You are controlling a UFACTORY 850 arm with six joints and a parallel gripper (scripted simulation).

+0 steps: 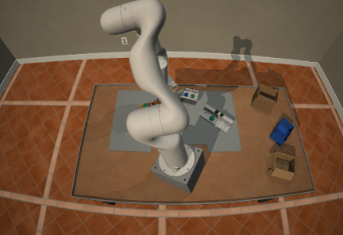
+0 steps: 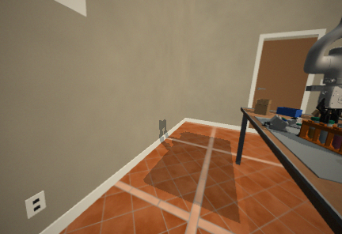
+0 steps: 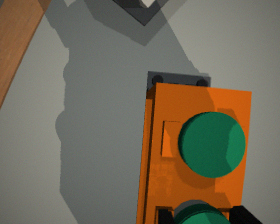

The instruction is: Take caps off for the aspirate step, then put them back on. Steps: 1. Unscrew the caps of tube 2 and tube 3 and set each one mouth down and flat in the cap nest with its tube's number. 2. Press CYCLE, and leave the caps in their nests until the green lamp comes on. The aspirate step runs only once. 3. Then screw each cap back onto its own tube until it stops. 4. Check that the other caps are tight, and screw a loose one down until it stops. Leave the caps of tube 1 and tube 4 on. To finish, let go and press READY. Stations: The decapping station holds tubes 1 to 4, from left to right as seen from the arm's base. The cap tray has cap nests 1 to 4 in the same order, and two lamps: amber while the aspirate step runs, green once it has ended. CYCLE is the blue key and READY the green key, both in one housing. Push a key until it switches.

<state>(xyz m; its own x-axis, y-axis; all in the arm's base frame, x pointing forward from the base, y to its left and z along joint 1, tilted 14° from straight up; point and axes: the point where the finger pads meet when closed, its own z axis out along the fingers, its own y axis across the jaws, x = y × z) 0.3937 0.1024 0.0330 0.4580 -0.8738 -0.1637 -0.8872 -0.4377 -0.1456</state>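
Observation:
My gripper (image 3: pixel 204 217) (image 2: pixel 329 119) is shut on the green cap of tube 3, cut off by the wrist view's lower edge. That cap is over its place in the orange decapping station (image 3: pixel 158 200) (image 2: pixel 304 127); whether it is seated or raised is unclear. The green cap of tube 4 (image 3: pixel 212 145) (image 2: pixel 316 118) is on at the station's end. In the top view a green cap (image 1: pixel 212 118) lies in nest 2 of the white cap tray (image 1: pixel 227 129). Neither lamp looks lit. The blue CYCLE key (image 1: pixel 186 94) and green READY key (image 1: pixel 193 96) are untouched.
The key housing (image 1: pixel 190 101) stands between the station and the cap tray. An open cardboard box (image 1: pixel 265 98), a blue bin (image 1: pixel 282 131) and another cardboard box (image 1: pixel 283 166) stand along the table's right side. My arm hides part of the station in the top view.

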